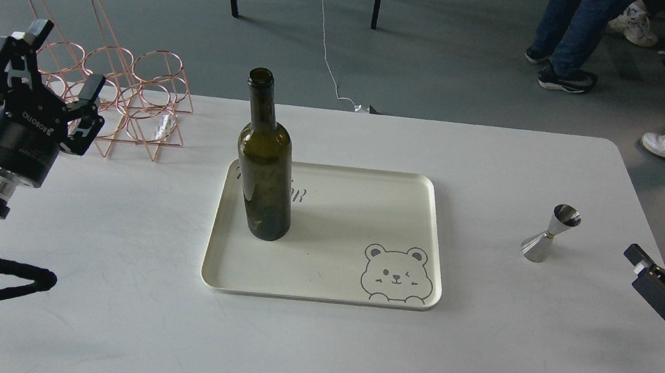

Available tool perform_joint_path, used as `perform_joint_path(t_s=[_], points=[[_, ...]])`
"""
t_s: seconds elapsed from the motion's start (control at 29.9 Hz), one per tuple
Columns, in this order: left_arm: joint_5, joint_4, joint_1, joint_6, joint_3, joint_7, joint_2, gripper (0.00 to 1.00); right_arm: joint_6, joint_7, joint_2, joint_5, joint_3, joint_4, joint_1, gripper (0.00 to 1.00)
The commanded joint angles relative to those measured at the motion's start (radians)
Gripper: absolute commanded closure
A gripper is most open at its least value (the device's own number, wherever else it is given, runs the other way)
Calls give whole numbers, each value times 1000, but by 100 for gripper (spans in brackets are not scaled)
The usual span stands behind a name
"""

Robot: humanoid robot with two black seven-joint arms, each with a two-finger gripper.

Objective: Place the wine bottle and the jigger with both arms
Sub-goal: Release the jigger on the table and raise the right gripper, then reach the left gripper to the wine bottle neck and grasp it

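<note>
white "robotiq" lettering on left arm [19, 126], unlabelled wine bottle [265, 165] upright on tray [422, 237]

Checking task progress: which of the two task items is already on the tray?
The tall dark olive-green glass wine bottle, upright on the cream tray's left side. The small silver hourglass jigger stands on bare table, right of it.

I am operating in a lab or test room: grey floor [451, 67] with loose cables [327, 32] at far, onlookers' legs [574, 32] far right, white table [312, 338] near
</note>
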Motion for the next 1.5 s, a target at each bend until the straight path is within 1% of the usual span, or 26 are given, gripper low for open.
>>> perform_joint_path(t_s=[0.0, 0.13, 0.17, 0.23, 0.3, 0.43, 0.5, 0.64, 0.74, 0.8, 0.84, 0.9, 0.97, 1.1, 1.2, 1.27, 1.47], points=[[0, -1, 0, -1, 1, 0, 4, 1, 0, 0, -49, 267, 9, 153, 30, 3], [2, -1, 0, -3, 1, 0, 9, 1, 0, 0, -17, 483, 4, 189, 220, 3], [2, -1, 0, -3, 1, 0, 9, 1, 5, 0, 12, 534, 3, 187, 263, 3], [2, -1, 0, -4, 1, -2, 9, 1, 59, 0, 103, 658, 6, 175, 363, 3], [2, -2, 0, -4, 1, -2, 9, 1, 91, 0, 176, 767, 1, 157, 460, 3], [5, -12, 0, -4, 1, -2, 12, 1, 146, 0, 270, 934, 0, 74, 575, 2], [8, -21, 2, -4, 1, -2, 19, 1, 209, 0, 342, 1002, 0, 4, 612, 2], [9, -55, 19, -4, 1, -5, 55, 1, 375, 0, 479, 1085, 6, -165, 647, 2], [14, -76, 46, -6, -6, -20, 93, 1, 508, 0, 511, 1111, 3, -224, 638, 2], [50, -96, 62, -12, -6, -31, 122, 1, 568, 0, 520, 1117, 1, -231, 630, 2], [84, -107, 65, -15, -6, -38, 136, 1, 582, 0, 531, 1117, 0, -233, 627, 2], [171, -127, 72, -18, -6, -64, 168, 1, 599, 0, 563, 1117, 0, -247, 618, 1], [253, -136, 77, -29, -6, -100, 217, 1, 599, 0, 585, 1116, 0, -256, 618, 1], [350, -154, 76, -86, -7, -176, 340, 1, 601, 0, 588, 1116, 0, -259, 609, 1], [446, -202, 79, -98, -13, -198, 430, 1, 601, 0, 585, 1116, 3, -259, 594, 1], [546, -208, 79, -100, -16, -222, 464, 1, 601, 0, 583, 1116, 3, -259, 587, 1], [885, -208, 74, -96, -18, -222, 536, 1, 596, 0, 583, 1114, 3, -257, 577, 1]])
